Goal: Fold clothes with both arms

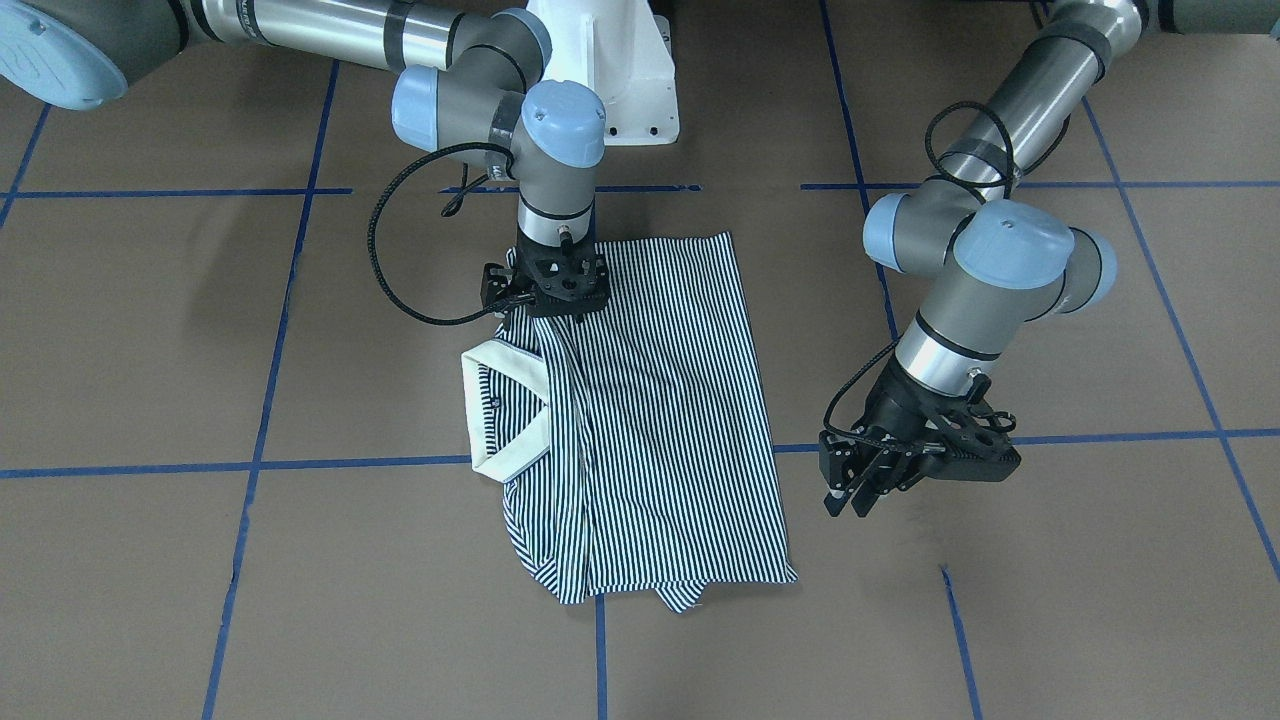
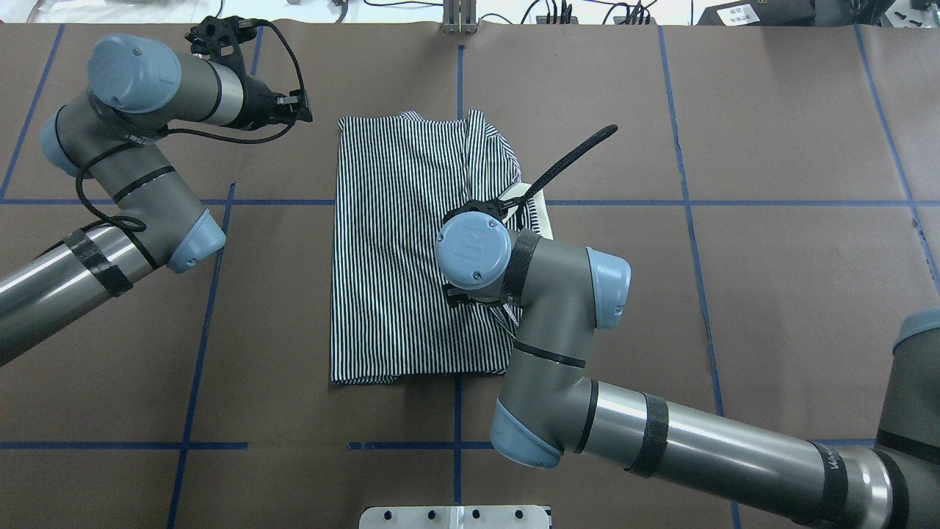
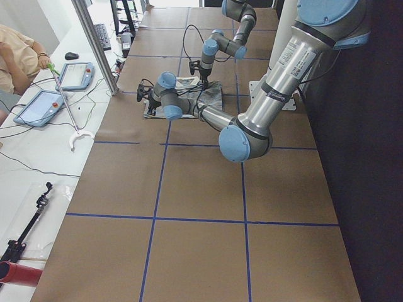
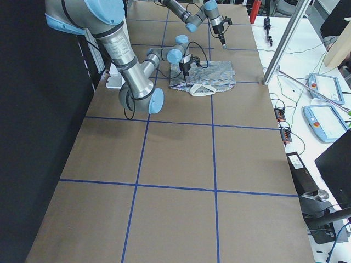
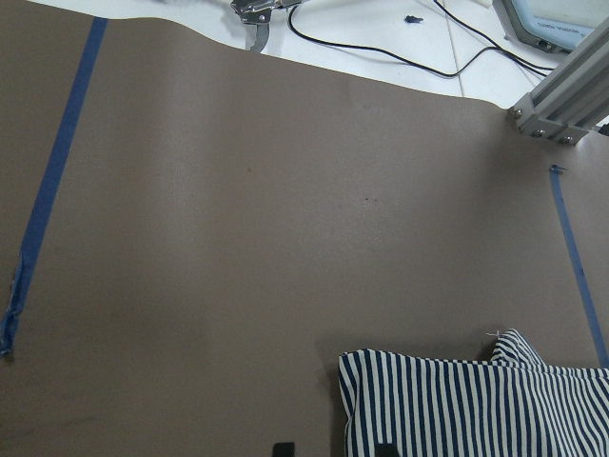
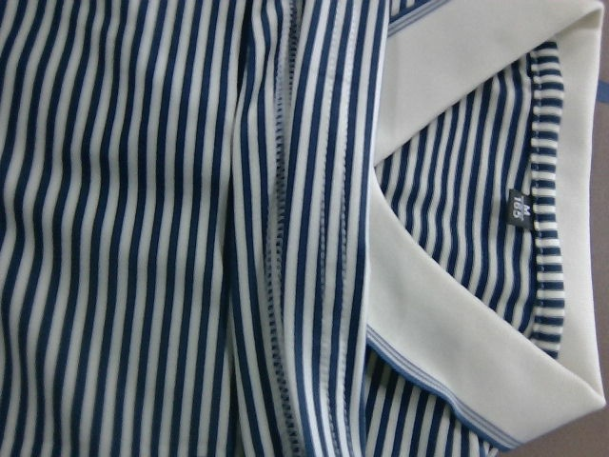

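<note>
The striped polo shirt [image 1: 660,400] lies folded lengthwise on the brown table, with its cream collar [image 1: 510,400] turned out at one side. My right gripper [image 1: 562,300] points straight down onto the shirt near the collar. Its fingers are hidden under the wrist, so I cannot tell their state. The right wrist view shows only stripes [image 6: 143,228], collar [image 6: 447,324] and a small size tag [image 6: 517,205]. My left gripper [image 1: 850,495] hovers open just off the shirt's far corner [image 5: 476,405], holding nothing. In the overhead view the left gripper [image 2: 297,110] sits beside the shirt [image 2: 396,257].
The white pedestal base [image 1: 610,70] stands at the robot's side of the table. Blue tape lines [image 2: 455,441] cross the brown surface. A metal post [image 3: 94,44], tablets [image 3: 41,104] and a seated person [image 3: 16,50] are along the white side bench.
</note>
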Robot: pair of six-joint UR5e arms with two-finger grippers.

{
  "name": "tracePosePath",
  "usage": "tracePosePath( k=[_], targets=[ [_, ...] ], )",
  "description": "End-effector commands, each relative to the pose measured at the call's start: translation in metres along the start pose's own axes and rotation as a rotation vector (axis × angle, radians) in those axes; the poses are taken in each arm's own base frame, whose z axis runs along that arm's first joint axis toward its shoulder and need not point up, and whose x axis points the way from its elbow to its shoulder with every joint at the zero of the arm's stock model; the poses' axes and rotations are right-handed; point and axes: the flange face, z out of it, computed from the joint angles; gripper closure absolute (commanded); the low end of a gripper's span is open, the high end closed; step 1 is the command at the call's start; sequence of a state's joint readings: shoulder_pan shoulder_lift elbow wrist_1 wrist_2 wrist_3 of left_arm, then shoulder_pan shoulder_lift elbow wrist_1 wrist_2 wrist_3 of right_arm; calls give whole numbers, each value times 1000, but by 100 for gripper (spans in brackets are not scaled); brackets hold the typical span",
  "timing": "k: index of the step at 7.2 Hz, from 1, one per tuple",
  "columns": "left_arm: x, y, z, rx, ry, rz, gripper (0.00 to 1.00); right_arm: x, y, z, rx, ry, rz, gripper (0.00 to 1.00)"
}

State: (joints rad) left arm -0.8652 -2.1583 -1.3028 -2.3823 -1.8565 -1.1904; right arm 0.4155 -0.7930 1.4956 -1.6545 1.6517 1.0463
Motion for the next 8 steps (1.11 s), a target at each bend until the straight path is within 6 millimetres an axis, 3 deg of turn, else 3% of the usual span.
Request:
tracePosePath(
  k=[1,3,4,5,6,7,8],
  targets=[
    [0,0,-1,-1,1,0,60,3,1,9,-10,16,-9,4],
    [0,0,-1,-1,1,0,60,13,-4,12,-14,27,-16,4],
    [2,0,-3,1,7,2,60,30,-3,18,-18,38,-31,4],
    [1,0,-3,2,5,1,60,61,0,22,-16,50,-53,4],
    [3,-1,-4,3,8,2,60,98,1,9,3,43,-95,4],
    [3,-1,-4,3,8,2,60,121,-6,-5,-25,48,-84,4],
    [3,-1,-4,3,8,2,60,127,-7,-10,-27,53,-83,4]
  ],
)
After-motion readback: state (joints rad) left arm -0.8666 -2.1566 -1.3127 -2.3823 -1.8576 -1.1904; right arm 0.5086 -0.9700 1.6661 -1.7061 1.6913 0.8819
